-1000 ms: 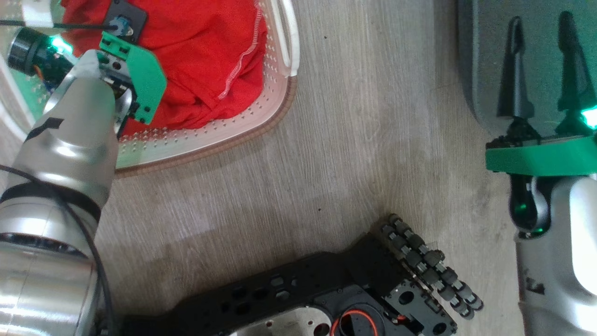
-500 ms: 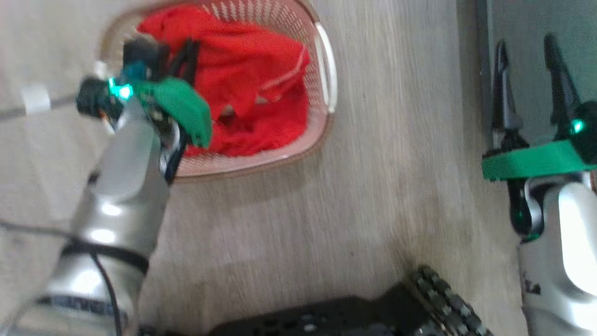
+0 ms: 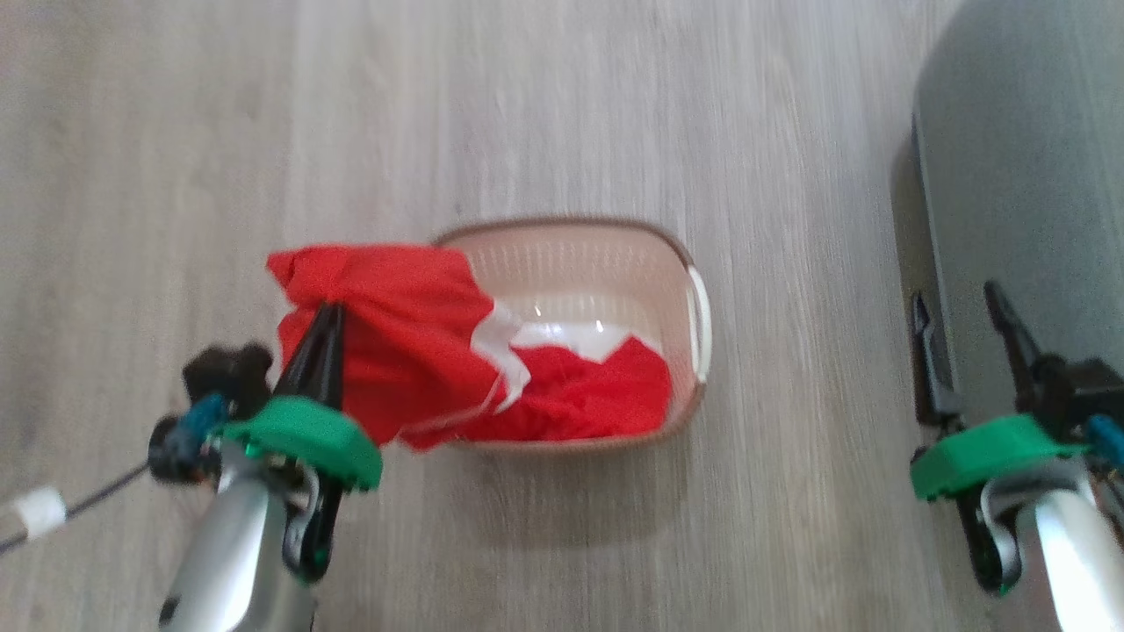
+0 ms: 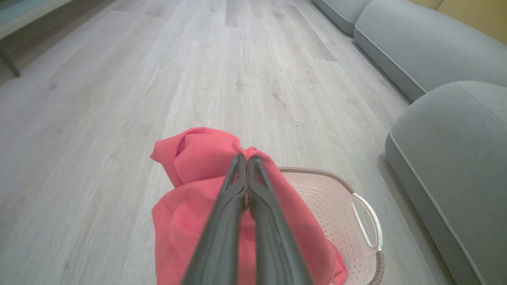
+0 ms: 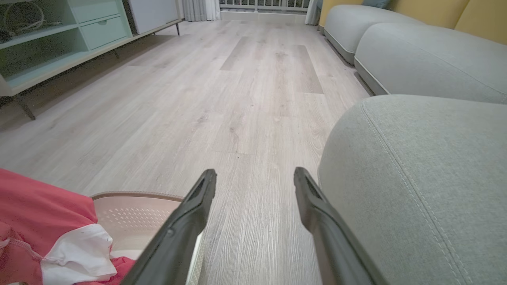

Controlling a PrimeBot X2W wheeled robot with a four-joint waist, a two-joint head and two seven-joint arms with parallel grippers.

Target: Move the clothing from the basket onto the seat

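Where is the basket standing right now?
In the head view the basket stands on the wooden floor near the middle, between the left gripper, shut on the red clothing, and the grey seat at right.

Left gripper (image 3: 330,311) is pinched closed (its 2 fingers pressed together), right gripper (image 3: 955,295) spread wide.

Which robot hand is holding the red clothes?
The left hand: it is pinched shut on the red clothes. The right hand is open and empty beside the grey seat.
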